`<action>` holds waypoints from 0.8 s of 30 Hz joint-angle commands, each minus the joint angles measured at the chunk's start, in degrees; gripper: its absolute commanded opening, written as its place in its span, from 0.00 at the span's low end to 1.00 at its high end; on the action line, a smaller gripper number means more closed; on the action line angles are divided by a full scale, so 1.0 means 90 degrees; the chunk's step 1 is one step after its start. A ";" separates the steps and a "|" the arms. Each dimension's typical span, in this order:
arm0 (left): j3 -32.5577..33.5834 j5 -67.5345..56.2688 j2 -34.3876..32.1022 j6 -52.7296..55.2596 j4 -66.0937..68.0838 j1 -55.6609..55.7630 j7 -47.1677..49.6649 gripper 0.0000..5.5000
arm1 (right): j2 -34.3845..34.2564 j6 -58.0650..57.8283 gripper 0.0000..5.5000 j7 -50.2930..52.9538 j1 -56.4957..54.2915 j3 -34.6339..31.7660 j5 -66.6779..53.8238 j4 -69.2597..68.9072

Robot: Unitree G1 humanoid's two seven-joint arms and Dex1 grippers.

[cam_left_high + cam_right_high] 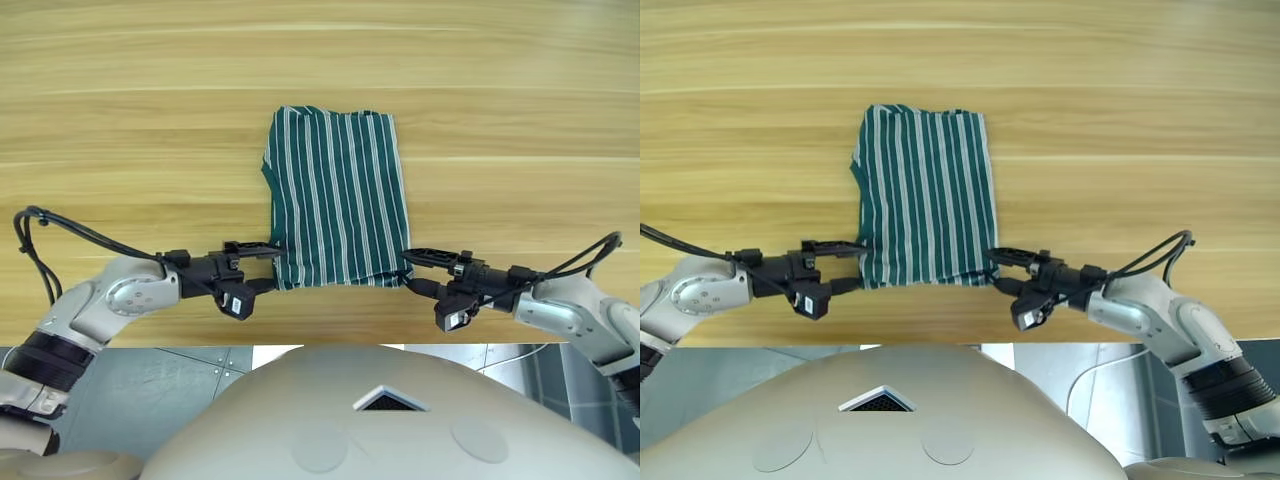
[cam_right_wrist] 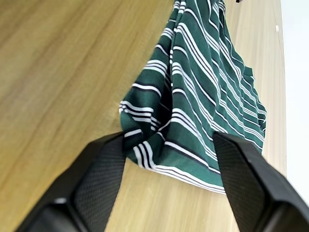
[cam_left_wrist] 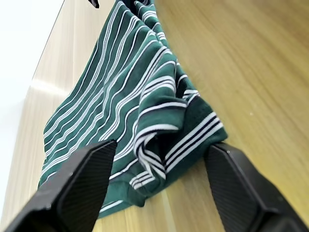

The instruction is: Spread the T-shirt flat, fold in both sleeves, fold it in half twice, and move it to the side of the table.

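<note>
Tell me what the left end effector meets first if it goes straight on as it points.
The T-shirt: its near corner lies between the open fingers of the left end effector, so cloth probably comes first.

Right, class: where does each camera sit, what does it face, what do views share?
Left eye view: head, looking down at T-shirt on table; both arms show.
Right eye view: beside it, same scene.
Left wrist view: facing one T-shirt corner, left gripper around it.
Right wrist view: other near corner, right gripper.
All share the T-shirt.
</note>
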State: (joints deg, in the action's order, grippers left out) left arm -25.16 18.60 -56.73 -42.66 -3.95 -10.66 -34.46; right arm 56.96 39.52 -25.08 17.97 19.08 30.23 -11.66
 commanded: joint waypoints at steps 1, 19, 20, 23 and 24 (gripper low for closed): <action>-0.0662 0.0975 0.0117 0.0204 0.0653 -0.0062 -0.0637 0.52 | 0.0078 -0.0203 0.57 -0.0530 0.0140 0.0268 0.0359 0.0358; -0.0841 0.1088 0.0290 0.0090 0.1113 0.0218 -0.0286 0.02 | -0.0037 -0.0217 0.00 -0.0399 0.0060 0.0389 0.0386 0.0588; -0.0817 0.1075 0.0323 0.0084 0.1142 0.0221 -0.0222 0.02 | -0.0049 -0.0221 0.00 -0.0394 0.0045 0.0393 0.0384 0.0600; -0.0755 0.1001 0.0377 0.0044 0.1192 0.0192 -0.0095 0.02 | -0.0068 -0.0218 0.00 -0.0375 0.0038 0.0404 0.0352 0.0627; -0.0737 0.0952 0.0379 0.0021 0.1186 0.0155 -0.0066 0.02 | -0.0067 -0.0212 0.00 -0.0365 0.0053 0.0403 0.0343 0.0630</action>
State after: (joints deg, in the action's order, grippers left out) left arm -30.20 20.85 -54.14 -45.92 0.66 -6.68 -34.37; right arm 56.47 39.52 -25.42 17.49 21.49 30.48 -8.64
